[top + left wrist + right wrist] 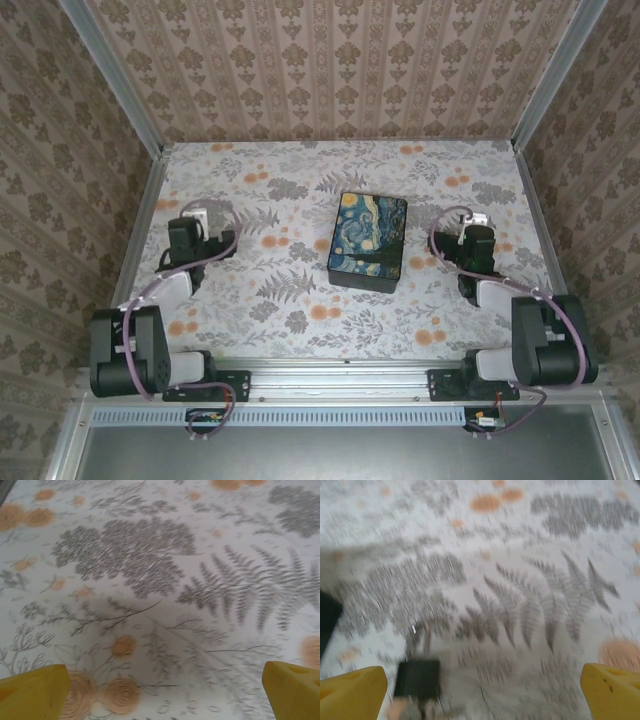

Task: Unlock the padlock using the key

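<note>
Gaping wide, empty: left gripper, right gripper

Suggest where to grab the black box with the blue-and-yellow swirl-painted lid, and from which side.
Clamp the black box with the blue-and-yellow swirl-painted lid across its narrower span, on the black side walls, coming straight down. It lies flat, lid up, with no handle showing. Turn the jaws to match its slight skew; whether they span it is unclear.
</note>
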### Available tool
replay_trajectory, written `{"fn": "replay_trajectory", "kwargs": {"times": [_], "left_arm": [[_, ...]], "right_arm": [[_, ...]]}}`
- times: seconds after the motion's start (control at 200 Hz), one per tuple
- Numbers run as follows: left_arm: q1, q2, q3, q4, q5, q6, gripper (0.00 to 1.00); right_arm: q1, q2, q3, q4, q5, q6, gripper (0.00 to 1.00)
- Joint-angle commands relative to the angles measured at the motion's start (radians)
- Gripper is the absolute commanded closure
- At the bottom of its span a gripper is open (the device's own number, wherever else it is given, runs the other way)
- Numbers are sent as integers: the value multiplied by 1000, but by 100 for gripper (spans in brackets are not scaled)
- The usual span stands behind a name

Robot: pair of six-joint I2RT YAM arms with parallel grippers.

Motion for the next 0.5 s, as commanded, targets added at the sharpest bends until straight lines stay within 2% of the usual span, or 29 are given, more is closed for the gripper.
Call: {"fn": "replay_trajectory", "kwargs": {"times": [0.0,0.03,0.055,0.08,0.145,0.2,0.29,0.34,0.395,0.46,0.495], "left_arm": [[5,75,-49,381,-28,77,0],[7,85,-56,420,-23,87,0],[19,107,-56,439,7,84,0],[23,137,-65,469,26,86,0],[20,251,-123,719,31,101,0],[4,209,-81,550,12,108,0],[-80,217,-127,659,-143,158,0],[-79,230,-133,699,-150,164,0],[-69,221,-108,632,-137,146,0],[-67,229,-107,645,-130,150,0],[-50,228,-85,602,-94,142,0]], "right_arm": [[38,176,-50,465,-80,-78,0],[48,195,-54,503,-48,-82,0],[38,145,-22,351,-44,-67,0],[33,136,-3,294,-37,-57,0],[31,166,3,336,-35,-55,0],[33,151,6,310,-32,-54,0],[36,153,9,305,-24,-57,0],[37,154,8,307,-23,-57,0],[38,156,8,311,-22,-59,0],[41,156,11,306,-18,-62,0],[41,154,10,304,-19,-62,0]]}}
